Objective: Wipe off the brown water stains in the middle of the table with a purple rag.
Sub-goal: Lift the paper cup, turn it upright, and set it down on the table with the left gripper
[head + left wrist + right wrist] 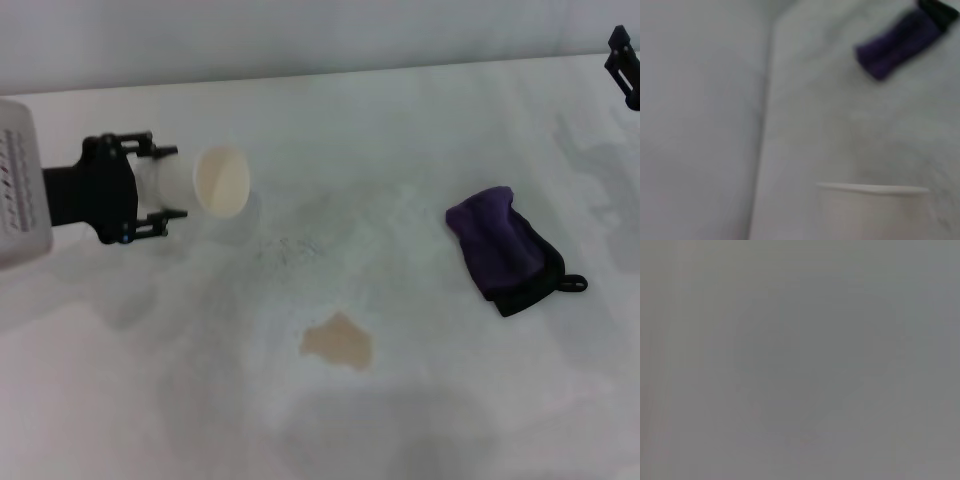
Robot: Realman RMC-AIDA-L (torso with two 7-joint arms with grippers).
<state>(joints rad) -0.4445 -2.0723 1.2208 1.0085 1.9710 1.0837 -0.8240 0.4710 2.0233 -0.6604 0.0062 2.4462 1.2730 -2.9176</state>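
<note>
In the middle of the table [420, 110], brown water stains [338, 341].

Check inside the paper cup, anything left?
The left end effector holds the paper cup sideways; its visible inner wall looks empty. The deepest part is hidden. The brown water stains lie on the table.

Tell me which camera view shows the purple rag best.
The head view: the whole purple rag lies on the table, edging and loop visible. The left wrist view shows it partly, at the frame's edge. The right wrist view shows nothing of it.
</note>
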